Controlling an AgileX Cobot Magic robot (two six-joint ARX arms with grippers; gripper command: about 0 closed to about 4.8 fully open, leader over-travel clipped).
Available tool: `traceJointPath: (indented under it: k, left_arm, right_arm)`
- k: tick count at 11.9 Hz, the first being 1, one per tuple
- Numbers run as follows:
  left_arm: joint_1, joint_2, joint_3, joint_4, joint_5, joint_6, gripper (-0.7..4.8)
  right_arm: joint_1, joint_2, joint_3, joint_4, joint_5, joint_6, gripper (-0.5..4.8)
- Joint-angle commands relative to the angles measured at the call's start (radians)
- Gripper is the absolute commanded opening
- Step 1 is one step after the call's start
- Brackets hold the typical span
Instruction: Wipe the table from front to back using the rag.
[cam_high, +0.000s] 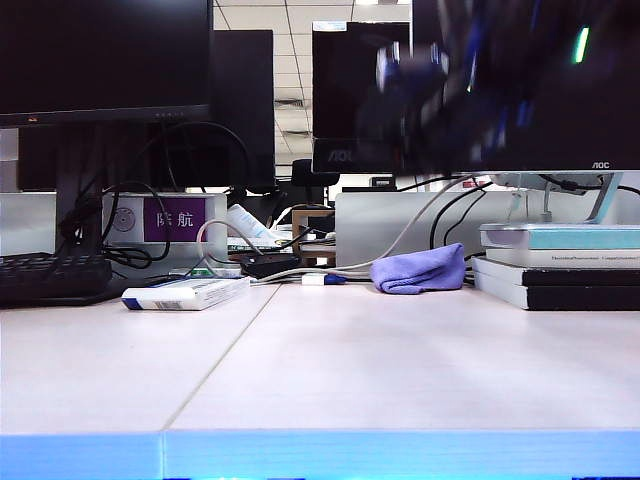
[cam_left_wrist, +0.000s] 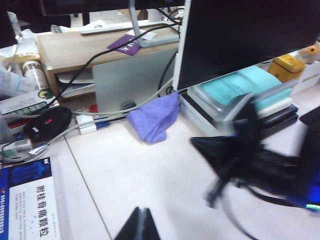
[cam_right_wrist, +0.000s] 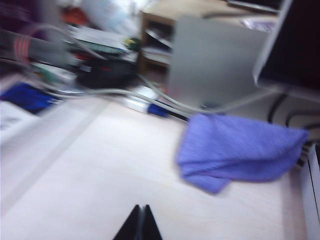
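The rumpled lavender microfibre rag (cam_right_wrist: 240, 150) is sitting at the back of the pale pinkish-white counter (cam_high: 400, 370), touching the book stack (cam_high: 560, 265). Both pincers, right (cam_right_wrist: 141, 210) and left (cam_left_wrist: 141, 214), are clenched and empty. I'd say open the right one first, then pinch a raised fold.

We read "AOC" on two monitors (cam_high: 345, 90) (cam_high: 560, 90), "院航" on a purple label (cam_high: 174, 219), and "附桂骨痛颗粒" on the white-and-blue box (cam_left_wrist: 30, 210).
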Motion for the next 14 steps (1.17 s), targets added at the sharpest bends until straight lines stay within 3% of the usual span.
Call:
traceJointPath:
  k: [1, 2, 3, 5, 6, 7, 8, 10, 12, 13, 14]
  left_arm:
    - [-0.001, -0.003, 0.006, 0.019, 0.005, 0.007, -0.05]
    - [-0.001, -0.003, 0.006, 0.029, 0.005, 0.007, -0.05]
    - [-0.001, -0.003, 0.006, 0.029, 0.005, 0.007, -0.05]
    - [-0.001, -0.003, 0.006, 0.029, 0.005, 0.007, -0.05]
    - [-0.001, -0.003, 0.006, 0.029, 0.005, 0.007, -0.05]
    - [-0.001, -0.003, 0.006, 0.029, 0.005, 0.007, -0.05]
    - [-0.001, -0.003, 0.006, 0.029, 0.005, 0.007, -0.05]
    - [-0.001, -0.003, 0.006, 0.029, 0.005, 0.007, -0.05]
    - [-0.001, -0.003, 0.006, 0.028, 0.005, 0.007, -0.05]
    - [-0.001, -0.003, 0.006, 0.028, 0.005, 0.007, -0.05]
    - [-0.001, -0.003, 0.006, 0.028, 0.005, 0.007, -0.05]
  right_arm:
    - [-0.109, 0.262, 0.091, 0.280, -0.013, -0.003, -0.01]
    - [-0.139, 0.370, 0.270, 0.180, -0.061, -0.035, 0.52]
    - [-0.148, 0.469, 0.403, 0.169, -0.067, -0.055, 2.00]
    - [-0.155, 0.558, 0.504, 0.127, -0.070, -0.081, 1.78]
    - [-0.159, 0.592, 0.550, 0.108, -0.078, -0.093, 1.41]
    - [-0.167, 0.630, 0.617, 0.047, -0.086, -0.119, 0.54]
    - [-0.169, 0.642, 0.633, 0.041, -0.101, -0.147, 0.55]
    - [-0.179, 0.687, 0.697, 0.015, -0.115, -0.182, 1.27]
    - [-0.185, 0.736, 0.775, -0.005, -0.114, -0.182, 1.31]
    - [-0.198, 0.855, 1.011, -0.150, -0.110, -0.179, 1.10]
    - [-0.198, 0.858, 1.020, -0.181, -0.097, -0.182, 0.26]
